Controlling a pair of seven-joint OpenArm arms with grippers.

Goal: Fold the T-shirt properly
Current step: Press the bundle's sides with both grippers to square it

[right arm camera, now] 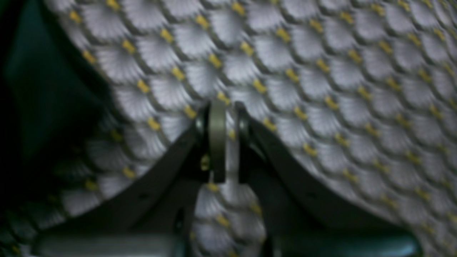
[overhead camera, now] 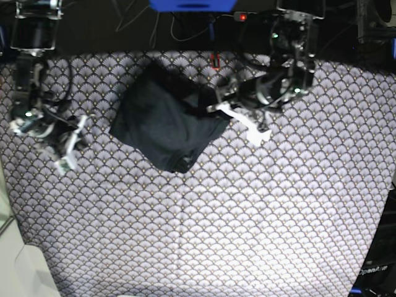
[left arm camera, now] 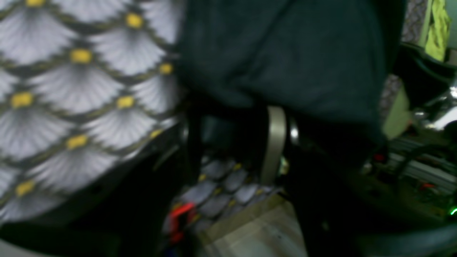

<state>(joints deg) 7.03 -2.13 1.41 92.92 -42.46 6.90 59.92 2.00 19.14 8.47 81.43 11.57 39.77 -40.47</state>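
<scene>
Across the whole base view spreads the scallop-patterned tablecloth [overhead camera: 247, 216], and upper centre on it lies the T-shirt [overhead camera: 162, 124], bunched into a dark, roughly folded heap. At its right edge my left gripper [overhead camera: 213, 106] hovers part open. My right gripper [overhead camera: 65, 158], at far left, hangs pressed together, holding nothing.

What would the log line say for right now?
shirt: bunched on cloth | left tool: part open at shirt edge | right tool: shut, empty
</scene>
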